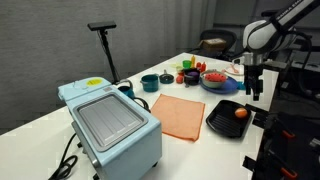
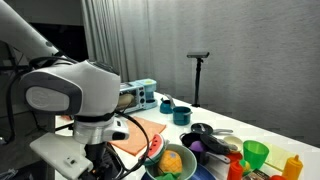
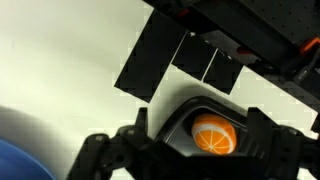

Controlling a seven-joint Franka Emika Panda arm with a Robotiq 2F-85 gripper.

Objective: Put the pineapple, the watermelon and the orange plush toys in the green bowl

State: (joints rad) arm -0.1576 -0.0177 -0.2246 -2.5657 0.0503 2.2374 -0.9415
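The orange (image 3: 212,135), a small round plush with white segment lines, lies in a black tray (image 3: 180,120). It also shows in an exterior view (image 1: 240,112). My gripper (image 3: 195,128) is open and empty, with its fingers on either side above the orange. In an exterior view the gripper (image 1: 252,90) hangs over the tray (image 1: 222,118). The green bowl (image 1: 214,80) stands on a blue plate (image 1: 222,88). In it lie the yellow-orange pineapple (image 2: 172,160) and the red watermelon (image 2: 155,147). The arm leaves the bowl (image 2: 185,172) in view.
A light blue toaster oven (image 1: 110,120) stands at the near end, and an orange cloth (image 1: 180,115) lies beside it. Dark teal cups (image 1: 150,83) and small bottles stand behind. A bright green cup (image 2: 256,153) and a black stand (image 1: 105,50) are nearby. The table edge runs near the tray.
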